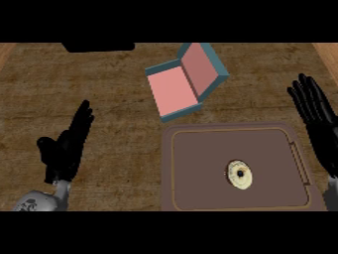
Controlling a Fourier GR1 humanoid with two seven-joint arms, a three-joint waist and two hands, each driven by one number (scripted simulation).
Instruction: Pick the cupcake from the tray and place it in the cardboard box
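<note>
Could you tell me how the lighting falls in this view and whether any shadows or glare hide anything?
Head view: even, dim light, no glare; the cupcake shows plainly on the tray; the box casts barely any visible shadow; a dark shape at the counter's far edge is unreadable.

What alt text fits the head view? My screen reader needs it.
A cupcake sits on a brown tray on a wooden counter, with an open box just beyond the tray. The left hand and right hand are open either side, touching nothing.
</note>
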